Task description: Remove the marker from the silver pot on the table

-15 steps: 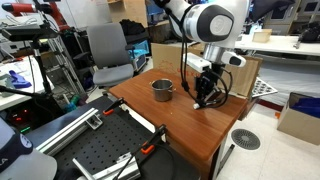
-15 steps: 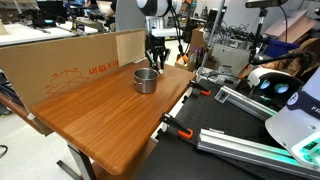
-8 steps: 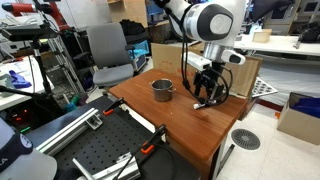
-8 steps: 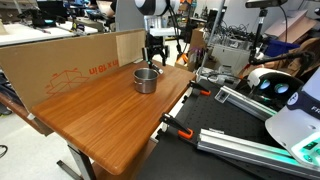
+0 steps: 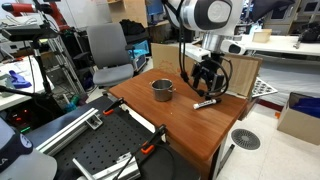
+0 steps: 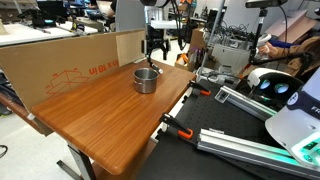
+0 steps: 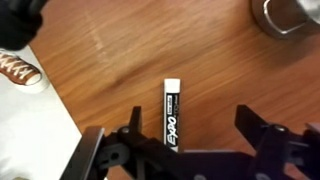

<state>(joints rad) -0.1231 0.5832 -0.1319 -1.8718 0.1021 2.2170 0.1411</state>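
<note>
The marker point(image 7: 171, 115), black with a white end, lies flat on the reddish-brown table point(image 7: 100, 50) in the wrist view. My gripper point(image 7: 190, 120) hangs open above it. The marker sits between the two fingers, nearer one of them, and neither touches it. In an exterior view the marker point(image 5: 205, 103) rests on the table point(image 5: 150, 120) just below the raised gripper point(image 5: 207, 78), a short way from the silver pot point(image 5: 162, 90). The pot point(image 6: 146, 80) stands upright, with the gripper point(image 6: 156, 45) beyond it. Only part of the pot shows at a corner of the wrist view.
A cardboard box point(image 6: 70, 65) runs along one table edge. The table's edge and pale floor with a shoe point(image 7: 15, 68) lie close to the marker. A black perforated board point(image 5: 95, 150) with clamps adjoins the table. An office chair point(image 5: 108, 50) stands behind.
The gripper opened and let go of the marker, which now lies on the table. The gripper then rose a little above it.
</note>
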